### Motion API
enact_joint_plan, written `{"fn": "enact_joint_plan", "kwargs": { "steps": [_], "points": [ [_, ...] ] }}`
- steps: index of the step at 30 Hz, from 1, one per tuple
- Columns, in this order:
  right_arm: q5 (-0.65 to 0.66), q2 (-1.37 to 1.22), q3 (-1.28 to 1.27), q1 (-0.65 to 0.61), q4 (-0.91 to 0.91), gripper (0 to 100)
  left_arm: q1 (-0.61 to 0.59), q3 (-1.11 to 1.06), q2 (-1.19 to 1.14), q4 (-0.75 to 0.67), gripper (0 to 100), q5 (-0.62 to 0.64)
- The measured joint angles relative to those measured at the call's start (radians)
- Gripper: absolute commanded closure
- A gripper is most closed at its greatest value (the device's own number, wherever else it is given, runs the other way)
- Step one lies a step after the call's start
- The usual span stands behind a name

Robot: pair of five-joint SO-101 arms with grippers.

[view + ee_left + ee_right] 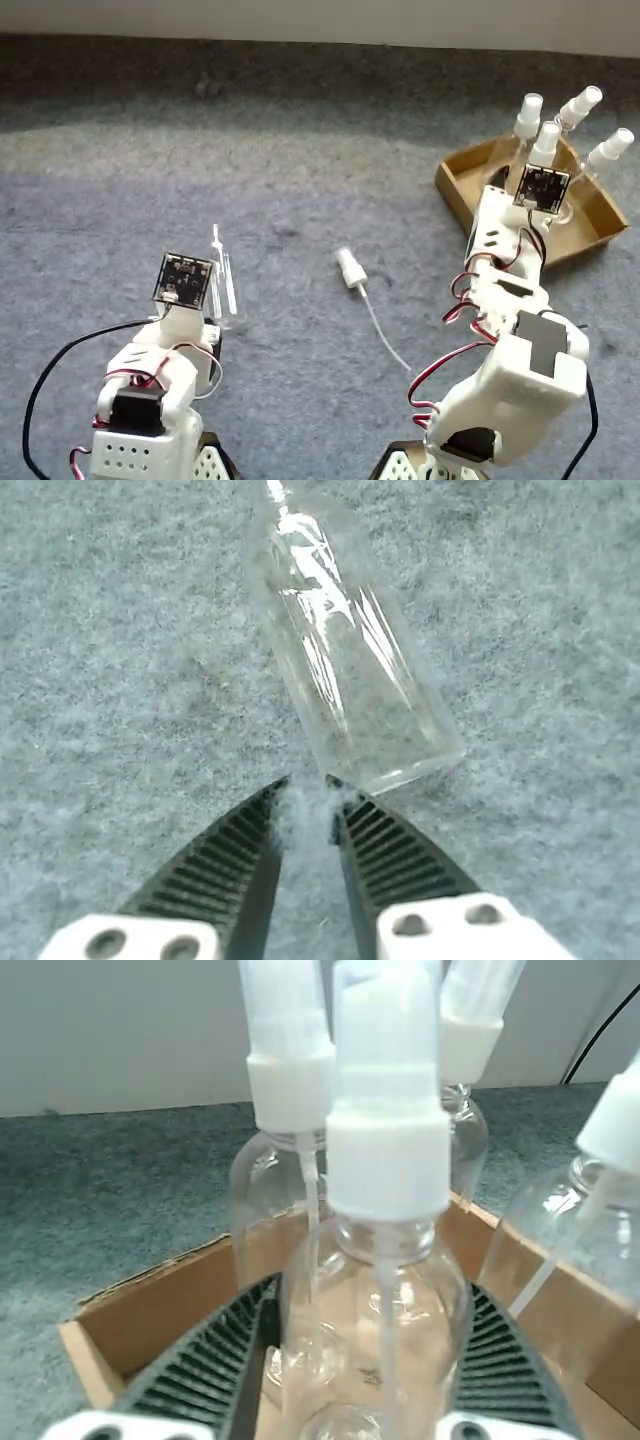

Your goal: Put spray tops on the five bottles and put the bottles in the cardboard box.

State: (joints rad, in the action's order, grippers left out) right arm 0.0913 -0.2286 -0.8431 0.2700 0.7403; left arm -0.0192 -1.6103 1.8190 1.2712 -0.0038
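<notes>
1. In the box (462, 192), four bottles stand upright with tops on. That leaves one bottle to finish.
2. The right gripper (368, 1295) is inside the box, jaws opening around one bottle (380, 1260). It is probably releasing that bottle among the other three bottles (580, 104), which are just behind and beside it. I cannot tell whether its base rests on the box floor.
3. Well apart from the box, the bare bottle (350, 650) lies on its side on the carpet (300, 150) with no top.
4. The left gripper (308, 788) sits just at that bottle's base, empty, its jaws only a narrow gap apart. They look too close together to take the bottle.
5. Between the bare bottle and the box lies the loose spray top (351, 268), likely meant for the bare bottle.
</notes>
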Motion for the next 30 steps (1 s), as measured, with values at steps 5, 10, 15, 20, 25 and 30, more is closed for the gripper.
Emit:
{"fn": "enact_joint_plan", "kwargs": {
  "steps": [5,10,15,20,25,30],
  "points": [
    [0.000,0.000,0.000,0.000,0.000,71.7,0.002,0.000,0.000,0.000,99,0.000],
    [0.000,-0.002,0.000,0.000,0.000,71.2,0.002,0.000,0.000,0.000,99,0.000],
    [0.000,-0.002,0.000,0.000,0.000,71.1,0.002,0.000,0.000,0.000,99,0.000],
    [0.000,-0.002,0.000,0.000,0.000,71.1,0.002,0.000,0.000,0.000,99,0.000],
    [0.000,-0.002,-0.002,-0.002,0.000,71.1,0.002,0.000,0.000,0.000,99,0.000],
    [0.000,0.009,-0.037,-0.002,0.000,71.1,0.002,0.000,0.000,0.000,99,0.000]
  ]
}}
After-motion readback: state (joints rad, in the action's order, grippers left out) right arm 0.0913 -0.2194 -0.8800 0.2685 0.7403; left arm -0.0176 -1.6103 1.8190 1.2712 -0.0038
